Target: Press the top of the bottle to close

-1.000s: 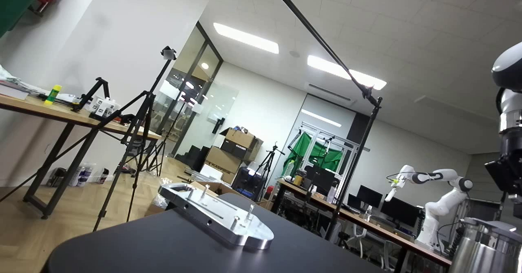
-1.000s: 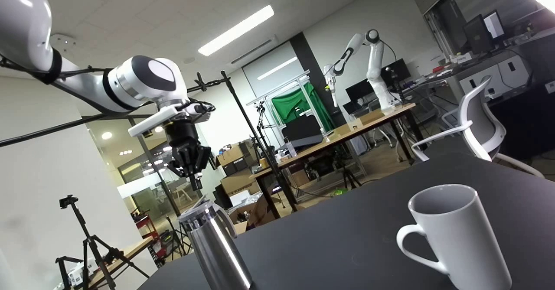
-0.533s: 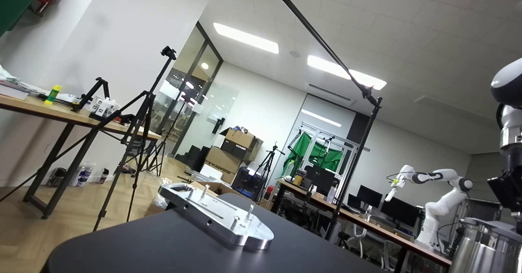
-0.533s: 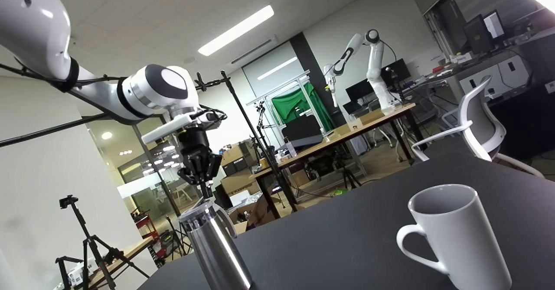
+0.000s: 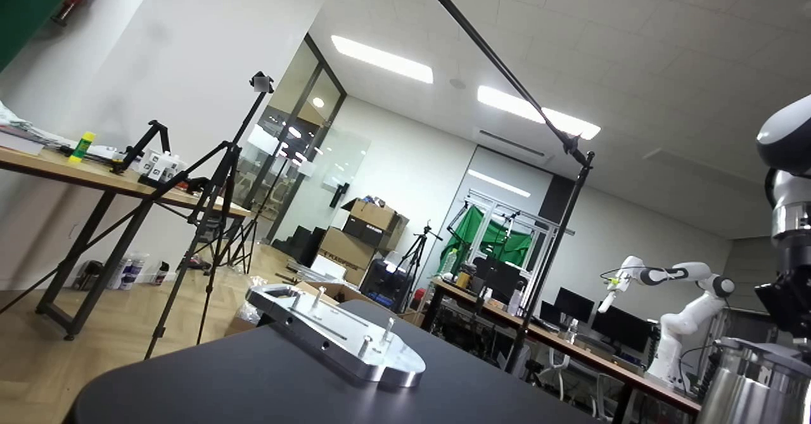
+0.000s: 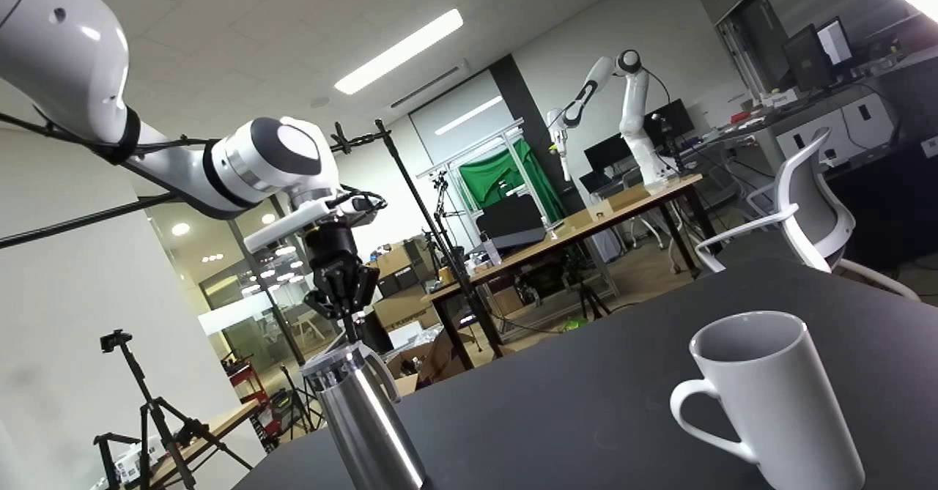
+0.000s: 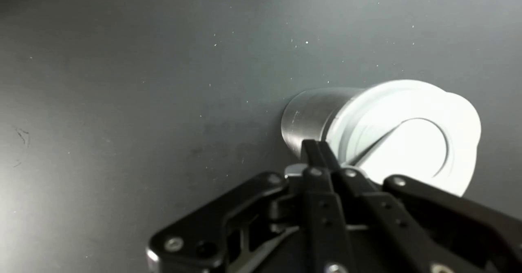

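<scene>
The bottle is a steel flask with a pale lid and a handle. It stands upright on the dark table in both exterior views (image 5: 754, 383) (image 6: 370, 424). In the wrist view its lid (image 7: 367, 114) is at the right, with a round-ended flap (image 7: 412, 150) tilted up along one edge. The raised flap also shows as a thin slanted piece in an exterior view (image 6: 336, 343). My gripper (image 6: 352, 335) points down at the lid, near the handle side. In the wrist view its fingertips (image 7: 316, 142) are together, nothing between them, over the lid's edge. Contact with the lid cannot be told.
A white mug (image 6: 777, 402) stands on the dark table (image 6: 557, 402), right of the bottle. A metal plate with upright pins (image 5: 342, 332) lies on the table in an exterior view. A black boom pole (image 6: 146, 202) runs behind the arm.
My gripper has come down toward the bottle's lid and shifted right in an exterior view, mostly in the earlier half second. The bottle, its raised flap and the mug have not moved.
</scene>
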### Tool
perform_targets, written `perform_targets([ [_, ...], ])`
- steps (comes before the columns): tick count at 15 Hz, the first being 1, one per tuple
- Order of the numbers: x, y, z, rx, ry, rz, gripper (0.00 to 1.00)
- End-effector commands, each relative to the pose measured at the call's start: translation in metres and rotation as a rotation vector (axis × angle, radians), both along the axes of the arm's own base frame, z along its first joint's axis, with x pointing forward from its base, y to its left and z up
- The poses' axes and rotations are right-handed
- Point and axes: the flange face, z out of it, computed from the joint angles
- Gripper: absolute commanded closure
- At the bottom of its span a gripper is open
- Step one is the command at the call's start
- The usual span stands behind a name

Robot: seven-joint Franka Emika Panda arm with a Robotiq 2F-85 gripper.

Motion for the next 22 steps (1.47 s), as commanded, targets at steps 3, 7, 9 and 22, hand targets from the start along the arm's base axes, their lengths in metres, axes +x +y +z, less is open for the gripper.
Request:
perform_targets([
  [3, -0.014, 0.016, 0.033, -0.094, -0.008, -0.011, 1.00],
  [7, -0.022, 0.034, 0.040, -0.170, -0.064, 0.047, 1.00],
  [9, -0.020, 0.041, 0.038, -0.194, -0.116, 0.094, 1.00],
  [22, -0.017, 0.049, 0.010, -0.209, -0.215, 0.162, 1.00],
])
